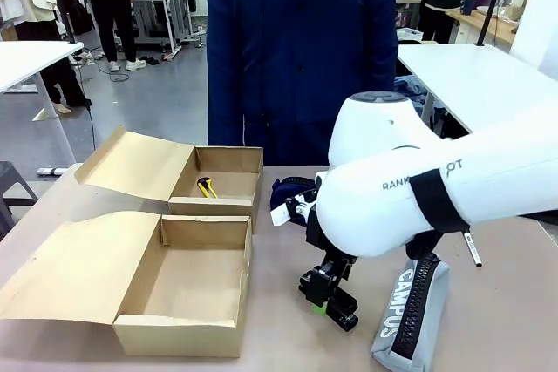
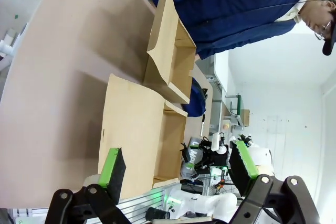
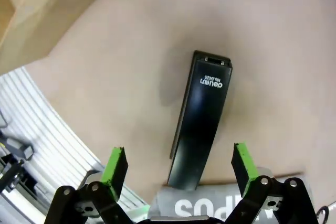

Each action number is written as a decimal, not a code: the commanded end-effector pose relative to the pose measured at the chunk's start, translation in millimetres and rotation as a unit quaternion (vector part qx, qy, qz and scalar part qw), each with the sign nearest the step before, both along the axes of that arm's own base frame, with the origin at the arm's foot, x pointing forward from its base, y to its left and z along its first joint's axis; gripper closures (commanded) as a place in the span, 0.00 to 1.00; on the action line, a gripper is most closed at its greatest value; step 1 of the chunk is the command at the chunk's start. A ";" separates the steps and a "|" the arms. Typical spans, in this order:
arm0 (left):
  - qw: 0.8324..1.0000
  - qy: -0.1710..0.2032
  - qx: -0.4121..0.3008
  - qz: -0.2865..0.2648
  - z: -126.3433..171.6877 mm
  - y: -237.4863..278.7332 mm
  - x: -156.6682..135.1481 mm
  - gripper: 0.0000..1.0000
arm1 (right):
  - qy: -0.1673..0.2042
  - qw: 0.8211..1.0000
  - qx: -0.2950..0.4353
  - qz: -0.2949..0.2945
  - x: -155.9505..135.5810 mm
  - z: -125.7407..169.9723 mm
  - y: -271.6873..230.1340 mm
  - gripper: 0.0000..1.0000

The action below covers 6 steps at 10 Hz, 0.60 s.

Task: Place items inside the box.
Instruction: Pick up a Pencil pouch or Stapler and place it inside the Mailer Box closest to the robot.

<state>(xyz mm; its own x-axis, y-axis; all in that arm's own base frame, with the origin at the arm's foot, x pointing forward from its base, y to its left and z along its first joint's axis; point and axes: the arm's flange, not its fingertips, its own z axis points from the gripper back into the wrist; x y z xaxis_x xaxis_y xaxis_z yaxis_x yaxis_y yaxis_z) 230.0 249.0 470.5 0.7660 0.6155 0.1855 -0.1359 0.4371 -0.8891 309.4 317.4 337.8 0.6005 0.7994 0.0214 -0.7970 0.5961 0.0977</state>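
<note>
Black stapler (image 3: pixel 205 103) under wide-open right gripper (image 3: pixel 178 153) on wrist cam; front cam adds yellow tool (image 1: pixel 207 186) in far box (image 1: pixel 231 160).

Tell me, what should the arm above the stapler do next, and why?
Probably lower the right gripper straight down and close on the black stapler: the jaws stand open, the stapler lies flat on the table between its green pads, and nothing is held.
</note>
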 end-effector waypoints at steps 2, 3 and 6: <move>1.000 -0.014 -0.002 -0.004 0.7 -0.3 -0.2 0.00 | -0.026 0.999 -0.027 -0.027 7.2 -23.4 9.9 0.00; 1.000 -0.014 -0.002 -0.004 0.7 -0.3 -0.2 0.00 | -0.025 0.999 -0.025 -0.030 9.1 -30.8 10.3 0.00; 1.000 -0.014 -0.002 -0.004 0.7 -0.3 -0.2 0.00 | -0.024 0.998 -0.025 -0.045 10.3 -37.2 3.8 0.13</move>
